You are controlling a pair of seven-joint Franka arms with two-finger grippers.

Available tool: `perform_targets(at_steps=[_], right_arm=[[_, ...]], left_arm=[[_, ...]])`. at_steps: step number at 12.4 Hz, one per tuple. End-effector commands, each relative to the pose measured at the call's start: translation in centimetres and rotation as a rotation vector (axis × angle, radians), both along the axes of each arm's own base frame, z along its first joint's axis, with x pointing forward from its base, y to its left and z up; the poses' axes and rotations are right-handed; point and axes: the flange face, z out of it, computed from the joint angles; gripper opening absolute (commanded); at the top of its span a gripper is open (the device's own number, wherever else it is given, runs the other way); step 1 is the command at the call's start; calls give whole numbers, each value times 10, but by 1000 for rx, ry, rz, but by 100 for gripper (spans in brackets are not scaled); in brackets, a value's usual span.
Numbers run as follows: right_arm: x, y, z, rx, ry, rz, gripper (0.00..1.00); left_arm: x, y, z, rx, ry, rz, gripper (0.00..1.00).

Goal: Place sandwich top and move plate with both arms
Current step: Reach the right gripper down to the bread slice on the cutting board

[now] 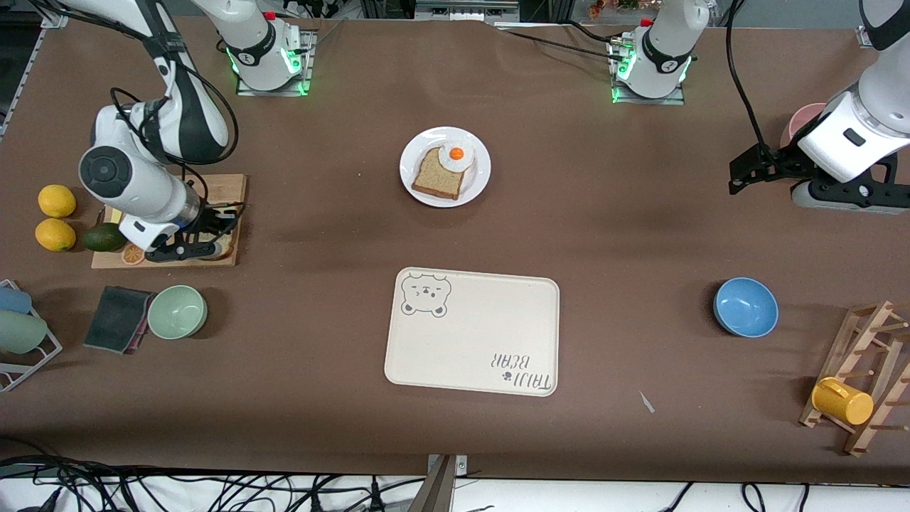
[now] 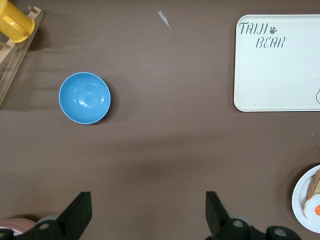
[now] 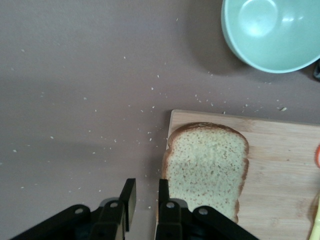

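The sandwich top (image 3: 207, 165), a light tan slice with a brown crust, lies flat on the wooden cutting board (image 3: 285, 160) at the right arm's end of the table. My right gripper (image 3: 145, 182) is still well above the board's edge and the slice's rim; in the front view it (image 1: 206, 245) hides most of the slice. The white plate (image 1: 480, 181) sits mid-table, farther from the front camera than the tray, with a darker bread slice (image 1: 435, 179) and a fried egg (image 1: 456, 155) on it. My left gripper (image 1: 736, 181) hangs open and holds nothing, over bare table at the left arm's end.
The cream bear tray (image 1: 469, 341) lies nearer the front camera than the plate. A blue bowl (image 1: 745, 307), a pink cup (image 1: 803, 121) and a rack with a yellow mug (image 1: 842, 400) are toward the left arm's end. A green bowl (image 1: 177, 311), a dark cloth (image 1: 117, 318), lemons (image 1: 57, 201) and an avocado (image 1: 104, 237) surround the board.
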Motion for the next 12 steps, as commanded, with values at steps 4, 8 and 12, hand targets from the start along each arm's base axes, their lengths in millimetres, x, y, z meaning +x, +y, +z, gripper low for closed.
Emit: perform_targets(at_steps=[4,8,12], right_arm=[[-15,4,-35,-44,-15,23,30],[-22,4,-50,-54,-13,52,30],[-23,1,-55,-73,-8,75,34]], left_arm=[[2,0,3,-14,4,-4,100],[2,0,3,-14,4,-4,100],[1,-1,4,-13,7,2,100]])
